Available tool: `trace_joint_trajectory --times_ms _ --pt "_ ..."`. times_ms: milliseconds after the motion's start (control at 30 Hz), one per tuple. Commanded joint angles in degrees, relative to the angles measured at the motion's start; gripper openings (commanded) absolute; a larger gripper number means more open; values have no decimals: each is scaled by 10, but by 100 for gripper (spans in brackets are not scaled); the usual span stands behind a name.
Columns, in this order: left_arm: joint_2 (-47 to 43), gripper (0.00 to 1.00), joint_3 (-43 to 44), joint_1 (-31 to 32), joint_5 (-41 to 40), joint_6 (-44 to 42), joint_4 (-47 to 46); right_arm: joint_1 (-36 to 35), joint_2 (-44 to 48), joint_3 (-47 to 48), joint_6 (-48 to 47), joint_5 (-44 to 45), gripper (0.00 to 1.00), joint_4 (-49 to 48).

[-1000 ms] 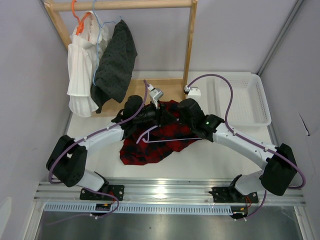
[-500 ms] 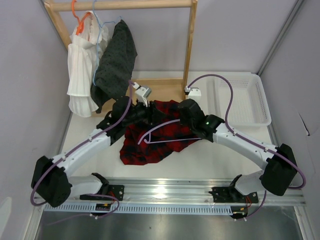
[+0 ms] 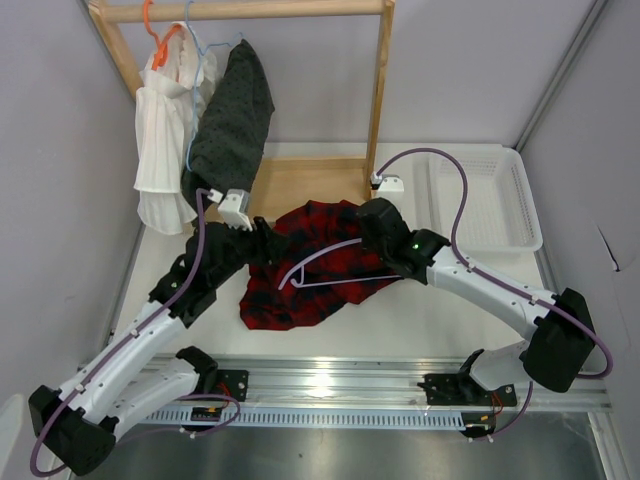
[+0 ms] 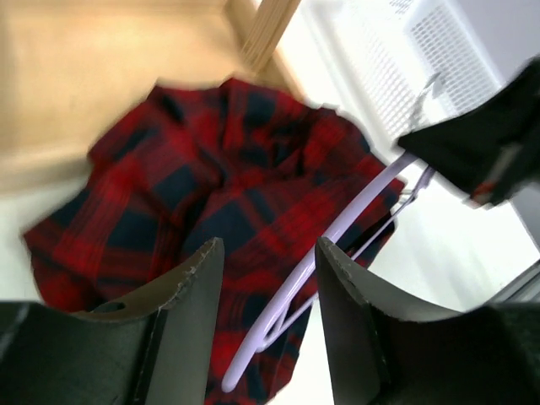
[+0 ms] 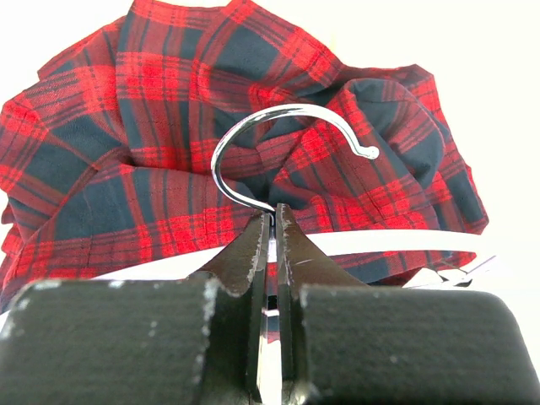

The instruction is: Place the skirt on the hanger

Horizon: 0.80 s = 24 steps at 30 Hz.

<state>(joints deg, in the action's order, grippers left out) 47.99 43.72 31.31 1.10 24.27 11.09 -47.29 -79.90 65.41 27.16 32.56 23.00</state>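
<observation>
Firm pinch: right tool (image 5: 270, 221) clamps the hook of the thin lilac plastic hanger (image 3: 318, 255)!
It hangs in the air over the crumpled red-and-black checked cloth skirt (image 5: 169, 110); left tool (image 4: 268, 249) gapes empty above.

Robot lab cell, this one: plain pale walls (image 3: 60, 150) box in a white table (image 3: 400, 320), left arm (image 3: 135, 345) and right arm (image 3: 490, 290) bolted to an aluminium rail (image 3: 340, 380) near, wooden clothes rack (image 3: 378, 90) far

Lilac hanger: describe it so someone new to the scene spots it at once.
In front of the wooden clothes rack, a red-and-black checked skirt lies crumpled. The lilac hanger is held up above it, its metal hook pinched by the right gripper. Unlike the orange hanger and pale blue hanger, it isn't on the rail.
</observation>
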Motion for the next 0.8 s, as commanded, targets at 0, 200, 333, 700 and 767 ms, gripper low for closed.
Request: trace_joint_trajectory --times_ms 0,200,333,700,767 --pt "-26 52 -38 -4 -28 50 36 1 13 36 5 33 0 7" --pt "-92 52 -108 -3 -19 91 38 4 2 55 13 43 0 22" --pt "-123 52 -145 -3 -30 121 48 4 -8 63 26 52 0 36" --pt "-152 51 -218 26 -51 167 30 33 -32 96 60 47 0 62" --pt "-146 51 -227 35 -58 167 21 34 -37 100 62 48 0 65"
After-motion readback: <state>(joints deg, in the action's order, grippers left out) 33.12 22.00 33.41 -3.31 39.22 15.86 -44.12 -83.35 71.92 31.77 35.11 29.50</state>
